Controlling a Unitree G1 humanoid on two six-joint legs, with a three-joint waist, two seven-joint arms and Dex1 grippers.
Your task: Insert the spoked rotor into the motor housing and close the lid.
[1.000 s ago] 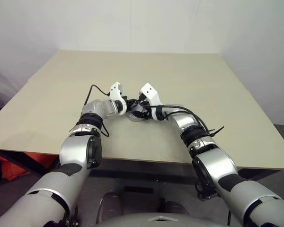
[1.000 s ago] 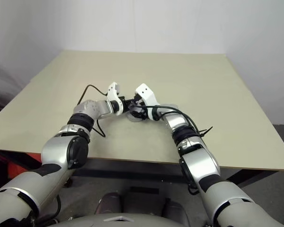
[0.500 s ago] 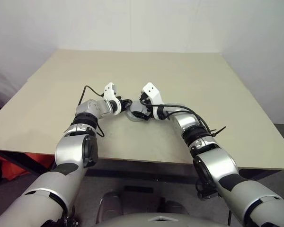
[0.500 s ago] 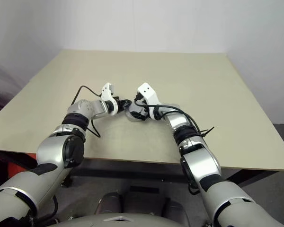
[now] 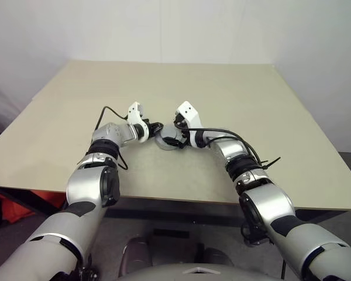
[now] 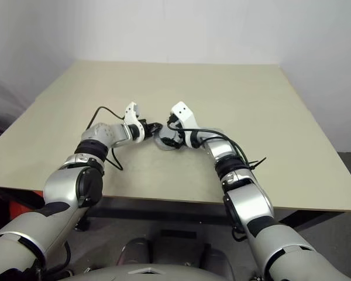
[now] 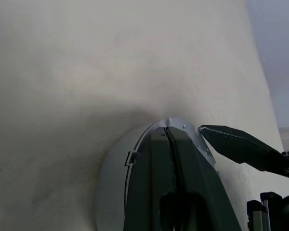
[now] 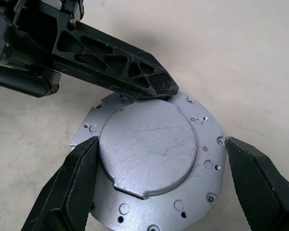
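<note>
1. Both arms are reaching in over the middle of the beige table (image 5: 234,99), and their grippers are meeting at one small silvery assembly near the front edge.

2. The lid (image 8: 147,144) is lying flat and face up, a pale scratched disc seated on a wider round flange with small screw holes. I am taking that flange to be the top of the motor housing (image 8: 209,185), though its coils are hidden.

3. The spoked rotor is presumably sitting underneath the lid already; I cannot tell from here.

4. The left gripper (image 8: 166,89) is pressed together, its two black fingers forming one point, and that tip is resting on the far edge of the lid where it meets the flange.

5. The right gripper (image 8: 161,185) is standing wide apart, one finger on each side of the housing, straddling it and up against it.

6. To my eye the closing step is nearly done, and what remains is seating and checking the lid.

7. Doing it well means the left tip pushing straight down, not sideways, so the disc is not skidding off its seat.

8. The right fingers should be closing evenly on the rim to steady the housing while that pressure is going on.

9. The risk I am seeing is the whole piece sliding across the smooth table if only one side is pushing.
</note>
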